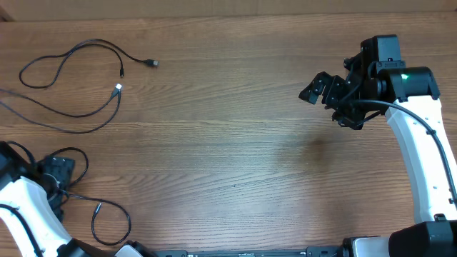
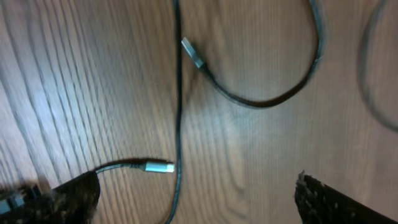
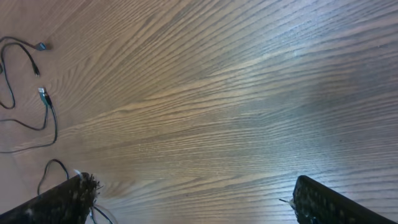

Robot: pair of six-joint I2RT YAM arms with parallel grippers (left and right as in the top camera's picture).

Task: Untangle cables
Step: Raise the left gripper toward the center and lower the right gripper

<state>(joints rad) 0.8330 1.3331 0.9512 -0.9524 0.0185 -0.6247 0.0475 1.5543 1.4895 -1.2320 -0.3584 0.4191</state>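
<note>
The left pincer (image 2: 198, 186) stood wide open and empty, its two dark fingers spread either side of thin black flexible cables (image 2: 178, 112) lying on the brown wood-grain bench (image 2: 74, 74). Between those fingers a straight strand ran up the left wrist view. A small silvery plug (image 2: 160, 167) lay right against it, touching or nearly so, and a second metal-tipped plug (image 2: 193, 53) sat further off on a curved cord. The chief hazard, I judged, was a closing that caught the strand and the plug together. That would drag two cords as one and tighten the muddle rather than part it. The view was blurred, so I could not tell whether the plug's cord crossed over or under the strand, and pulling the wrong way might form a knot.

The right pincer (image 1: 318, 89) hung equally open, gripping nothing, over bare wood well apart from every cable. From overhead, the other cords lay in loose loops at the far left, one ending in a small black plug (image 1: 152, 63) and one in a pale plug (image 1: 118, 88). With no second hold to anchor a cord, a one-handed tug by the left arm would likely slide the whole bundle across the bench. A loose loop (image 1: 98, 208) near the left arm's own body might also snag on it.
</note>
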